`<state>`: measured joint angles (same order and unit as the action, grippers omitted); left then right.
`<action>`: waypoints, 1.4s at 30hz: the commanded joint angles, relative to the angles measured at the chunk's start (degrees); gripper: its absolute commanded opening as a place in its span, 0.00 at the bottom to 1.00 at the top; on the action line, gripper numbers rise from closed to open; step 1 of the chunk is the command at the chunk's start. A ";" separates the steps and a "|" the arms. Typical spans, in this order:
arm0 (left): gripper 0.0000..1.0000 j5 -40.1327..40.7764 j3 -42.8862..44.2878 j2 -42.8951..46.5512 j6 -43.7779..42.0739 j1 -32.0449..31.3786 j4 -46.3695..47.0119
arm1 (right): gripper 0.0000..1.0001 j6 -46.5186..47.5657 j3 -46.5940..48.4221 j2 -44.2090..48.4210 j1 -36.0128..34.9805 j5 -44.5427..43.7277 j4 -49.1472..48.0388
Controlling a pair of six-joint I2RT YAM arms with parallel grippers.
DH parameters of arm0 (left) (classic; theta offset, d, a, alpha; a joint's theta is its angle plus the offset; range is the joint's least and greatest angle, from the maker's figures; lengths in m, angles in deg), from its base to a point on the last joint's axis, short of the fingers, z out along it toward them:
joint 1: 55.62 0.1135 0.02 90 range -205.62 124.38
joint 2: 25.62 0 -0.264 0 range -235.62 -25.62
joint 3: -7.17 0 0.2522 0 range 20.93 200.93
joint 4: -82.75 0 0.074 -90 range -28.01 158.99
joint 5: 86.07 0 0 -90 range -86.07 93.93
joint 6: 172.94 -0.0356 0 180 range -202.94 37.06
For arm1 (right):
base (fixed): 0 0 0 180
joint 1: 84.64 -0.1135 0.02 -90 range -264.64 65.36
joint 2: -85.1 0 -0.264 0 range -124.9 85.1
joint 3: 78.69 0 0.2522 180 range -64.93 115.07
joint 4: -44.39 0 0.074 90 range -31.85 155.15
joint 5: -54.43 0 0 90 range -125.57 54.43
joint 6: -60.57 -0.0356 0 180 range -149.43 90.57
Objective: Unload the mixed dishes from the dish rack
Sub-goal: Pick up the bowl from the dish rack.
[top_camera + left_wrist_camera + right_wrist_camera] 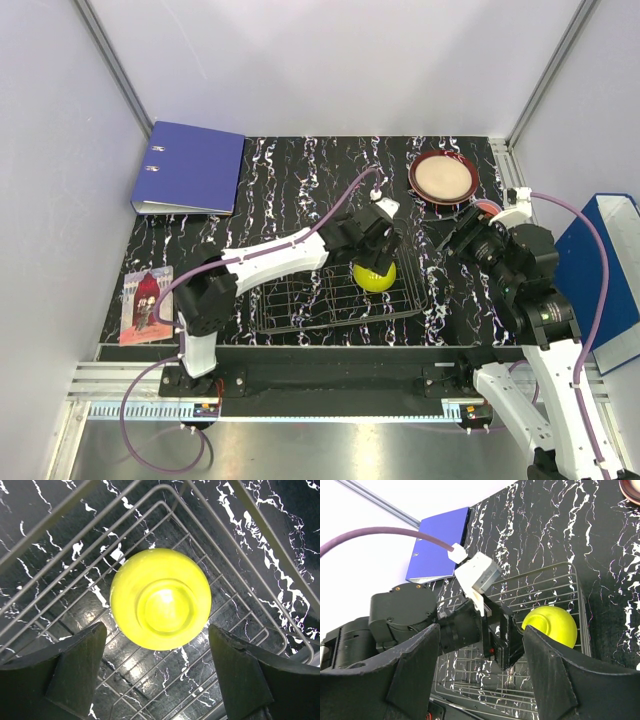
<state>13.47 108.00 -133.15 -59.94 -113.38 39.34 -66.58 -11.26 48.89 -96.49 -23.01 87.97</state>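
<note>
The yellow-green bowl (376, 276) lies upside down in the right end of the wire dish rack (300, 310). My left gripper (371, 248) hovers just above the bowl, open and empty. In the left wrist view the bowl's base (160, 600) sits ahead of the gripper (157, 672), between its spread fingers (75, 665). My right gripper (452, 238) is open and empty to the right of the rack. Its view shows the bowl (555, 625), the rack (545, 587) and the left wrist. The dark-red-rimmed beige plate (441, 178) lies on the table at the back right. The cups and the cream-pink plate are hidden.
A blue binder (190, 167) lies at the back left and also shows in the right wrist view (437, 545). A second blue binder (610, 270) stands off the table's right edge. A picture card (147, 303) lies at the front left. A pink rim (487, 206) shows behind the right gripper.
</note>
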 commanded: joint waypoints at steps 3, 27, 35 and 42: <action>0.85 -2.07 -0.41 -0.49 0.99 -0.69 3.90 | 0.76 0.58 -0.41 -0.09 -0.36 -0.52 -1.52; 0.80 -1.81 -0.14 -3.74 0.64 -0.87 5.30 | 0.75 0.50 -1.81 0.87 -0.36 -0.87 -1.35; 0.84 -1.10 1.52 -3.66 -0.15 -0.78 5.30 | 0.75 0.49 -1.81 1.05 -0.36 -0.69 -1.17; 0.86 -1.28 3.02 -4.01 -0.33 -0.78 5.22 | 0.76 0.41 -2.08 1.14 -0.36 -0.78 -1.17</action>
<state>11.92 108.09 -137.01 -59.20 -114.04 42.16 -66.58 -13.22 49.52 -96.49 -23.01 87.97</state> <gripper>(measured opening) 0.853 0.753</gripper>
